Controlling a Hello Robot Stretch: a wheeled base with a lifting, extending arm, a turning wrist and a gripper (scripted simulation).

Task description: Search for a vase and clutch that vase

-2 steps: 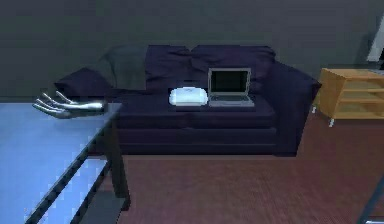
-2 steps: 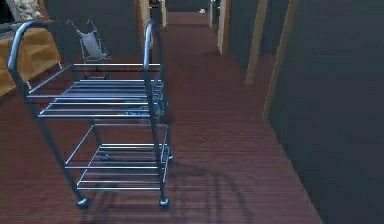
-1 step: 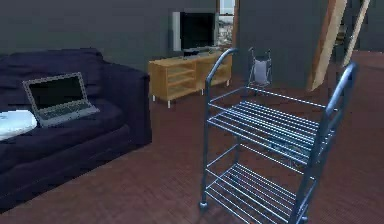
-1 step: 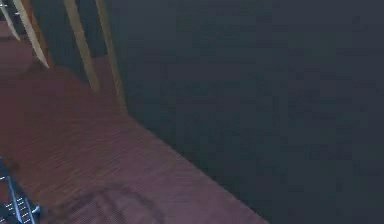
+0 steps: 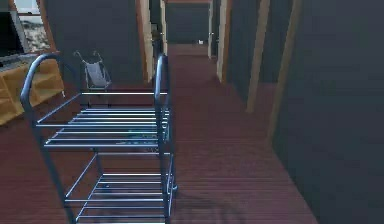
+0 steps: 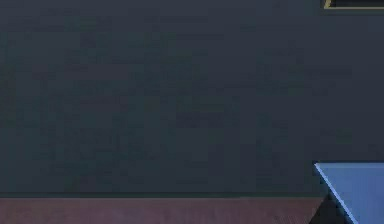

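**OPERATOR:** Where does the job stand?

**OBSERVER:** At the search, its opening stage. Your robot faces a blue-grey wire rack on a dark red plank floor. A corridor runs on to a doorway at the far end. Where the vase stands cannot be told from here, and the clutching is not yet begun.

**OPERATOR:** Anything on the rack?

**OBSERVER:** A faint teal smudge lies near the right edge of the rack's upper shelf, too small for you to name. Beyond the rack's far left corner sits a grey chair-like shape. At the forward view's left edge, a wooden cabinet carries a dark screen on its top.

**OPERATOR:** And the gripper?

**OBSERVER:** You cannot tell its state, wide or narrow, from these views. To the arm side there is a dark wall. The corner of a blue slab sits low at the right, and a frame shows its lower edge at the top right. My reading is that both halves of the task are left for you, the finding and then the grasp. The rooms off the corridor look the likelier ground to try.
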